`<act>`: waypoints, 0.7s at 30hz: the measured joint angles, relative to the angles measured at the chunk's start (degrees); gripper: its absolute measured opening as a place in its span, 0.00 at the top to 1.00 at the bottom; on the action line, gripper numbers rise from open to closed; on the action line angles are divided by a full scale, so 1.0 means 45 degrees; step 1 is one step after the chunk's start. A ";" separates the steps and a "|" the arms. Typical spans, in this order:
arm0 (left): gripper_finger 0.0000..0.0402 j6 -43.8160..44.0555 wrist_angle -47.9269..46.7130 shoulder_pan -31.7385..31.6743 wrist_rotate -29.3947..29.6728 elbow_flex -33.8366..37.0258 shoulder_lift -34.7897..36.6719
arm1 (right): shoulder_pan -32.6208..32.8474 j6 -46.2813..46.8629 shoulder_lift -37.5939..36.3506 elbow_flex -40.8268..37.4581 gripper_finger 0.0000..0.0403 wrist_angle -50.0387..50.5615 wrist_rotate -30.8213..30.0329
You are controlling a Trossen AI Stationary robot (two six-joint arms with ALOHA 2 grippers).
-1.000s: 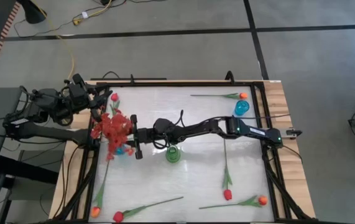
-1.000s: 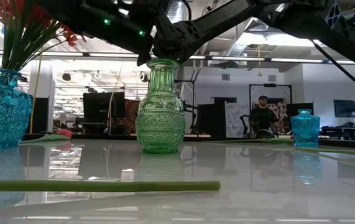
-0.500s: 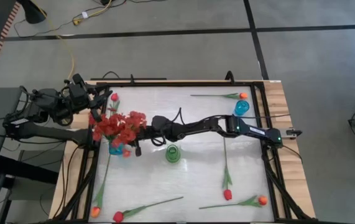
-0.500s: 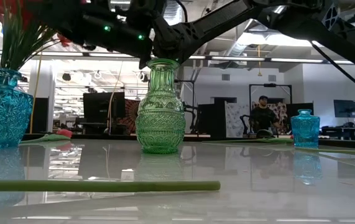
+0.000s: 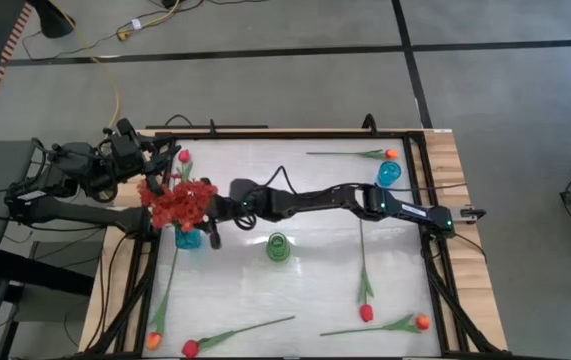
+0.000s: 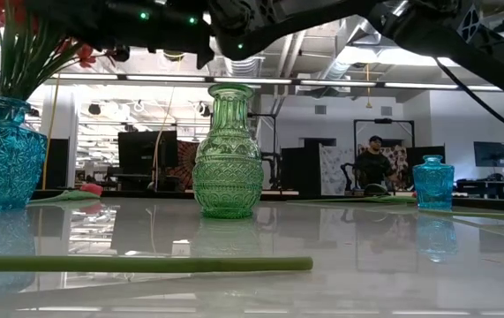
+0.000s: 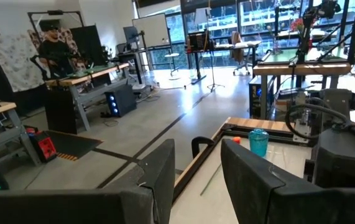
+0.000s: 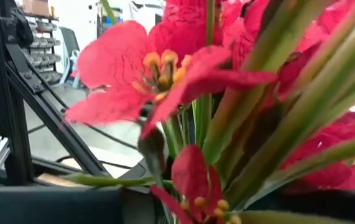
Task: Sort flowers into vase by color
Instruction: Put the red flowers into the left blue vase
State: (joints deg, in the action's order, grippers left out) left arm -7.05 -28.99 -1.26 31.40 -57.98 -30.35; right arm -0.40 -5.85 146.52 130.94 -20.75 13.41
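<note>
A bushy red spray [image 5: 177,200] stands with its stems in the large blue vase [image 5: 187,240] at the table's left; the low view shows the vase [image 6: 0,159] and the stems rising from its mouth. My right gripper [image 5: 209,220] reaches across the table, level, right beside the spray. In the right wrist view its fingers stand apart [image 8: 186,205] with the green stems [image 8: 258,143] in the gap and red blooms [image 8: 165,62] filling the picture. My left gripper [image 7: 196,168] waits open and empty at the far left [image 5: 153,158]. My right gripper stands around the spray's stems [image 8: 227,155], coming level from the table's right side. Whether its fingers touch the stems I cannot tell. The spray stands upright in the blue vase.
A green vase [image 5: 277,247] stands mid-table and a small blue vase [image 5: 389,174] far right. Single tulips lie flat: orange [image 5: 390,153] at the far right, red [image 5: 366,312] and orange [image 5: 422,322] near right, red [image 5: 190,348] and orange [image 5: 153,341] near left, red [image 5: 183,157] far left.
My right gripper has tipped and shifted a little toward the table's left edge; its arm now clears the green vase's mouth in the low view. The red spray's blooms swung out toward the right, then came back over the blue vase.
</note>
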 joint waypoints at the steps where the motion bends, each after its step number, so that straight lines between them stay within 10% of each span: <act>1: 0.70 0.0000 -0.0001 0.0001 0.0000 0.0000 0.0000 | 0.0000 0.0001 0.0000 0.0099 0.62 0.0245 0.0000; 21: 0.70 0.0024 -0.0015 0.0001 -0.0029 0.0000 0.0000 | -0.0203 0.0564 -0.0267 0.0908 0.30 0.4094 0.0675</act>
State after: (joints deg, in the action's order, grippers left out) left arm -6.94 -29.06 -1.26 31.27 -57.98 -30.35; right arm -1.32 -3.31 145.32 135.02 -2.33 16.45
